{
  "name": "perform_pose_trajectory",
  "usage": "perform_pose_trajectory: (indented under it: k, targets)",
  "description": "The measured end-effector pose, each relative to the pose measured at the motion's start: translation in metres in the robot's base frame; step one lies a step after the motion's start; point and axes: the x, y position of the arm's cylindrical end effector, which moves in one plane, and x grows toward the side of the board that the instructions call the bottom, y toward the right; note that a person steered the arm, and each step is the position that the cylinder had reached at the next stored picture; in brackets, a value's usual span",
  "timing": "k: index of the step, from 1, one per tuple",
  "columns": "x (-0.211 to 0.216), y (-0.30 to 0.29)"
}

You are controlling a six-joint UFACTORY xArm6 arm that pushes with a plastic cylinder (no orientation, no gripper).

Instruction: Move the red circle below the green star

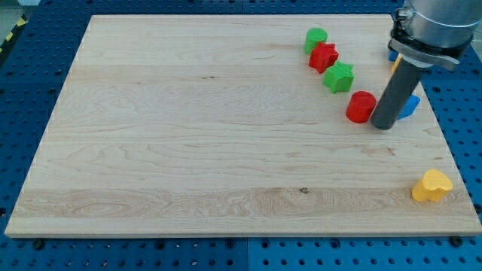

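Red circle touching my tip

I work at a robotics lab bench: a pale wooden board lies on a blue metal table drilled with a regular grid of mounting holes, with yellow-and-black hazard tape at the view's upper left.

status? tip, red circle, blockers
My tip just right of the red circle, about touching. Circle sits lower-right of the green star. Blue block behind rod; nothing between.
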Motion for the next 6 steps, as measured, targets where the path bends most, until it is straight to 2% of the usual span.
perform_pose_trajectory:
  k: [3,4,6]
  targets:
    - [-0.018,-0.004]
    - [-0.003,0.003]
    - [-0.009,-0.033]
